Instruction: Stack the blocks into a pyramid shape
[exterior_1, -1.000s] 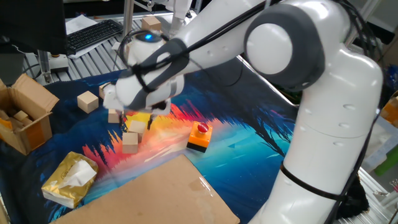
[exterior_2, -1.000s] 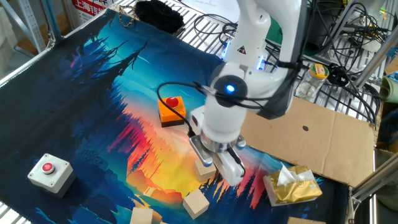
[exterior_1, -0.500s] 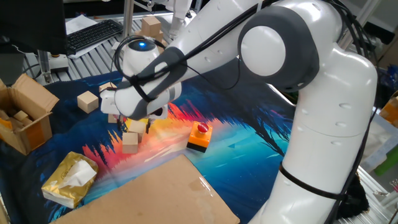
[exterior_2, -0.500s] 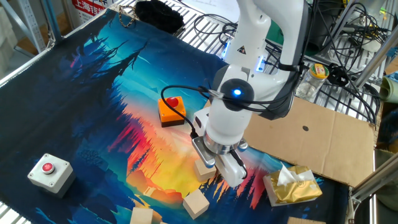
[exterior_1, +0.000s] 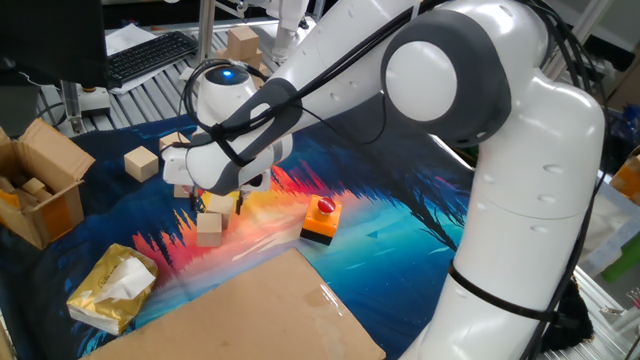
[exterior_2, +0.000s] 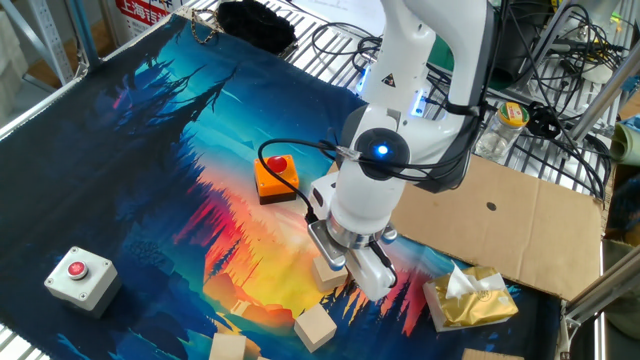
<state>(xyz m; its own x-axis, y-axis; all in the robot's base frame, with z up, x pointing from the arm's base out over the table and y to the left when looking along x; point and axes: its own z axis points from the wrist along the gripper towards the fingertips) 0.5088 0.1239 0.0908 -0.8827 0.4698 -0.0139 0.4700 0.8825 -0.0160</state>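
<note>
End effector (exterior_2: 338, 268): lowered over the mat, fingers open around one wooden block (exterior_2: 329, 270) that sits at mat level. Other blocks: one (exterior_1: 209, 229) just beside that block, one (exterior_1: 141, 163) farther off on the mat, two (exterior_2: 314, 327) near the mat's edge. Also on the counter: orange button box (exterior_1: 321, 220), cardboard sheet (exterior_2: 500, 215), gold tissue pack (exterior_2: 470, 297).

You see an orange-and-black button block (exterior_2: 275, 177) mid-mat, a grey button box (exterior_2: 79, 275) near one edge, a gold tissue packet (exterior_2: 470, 297) beside flat cardboard (exterior_2: 500, 215).
</note>
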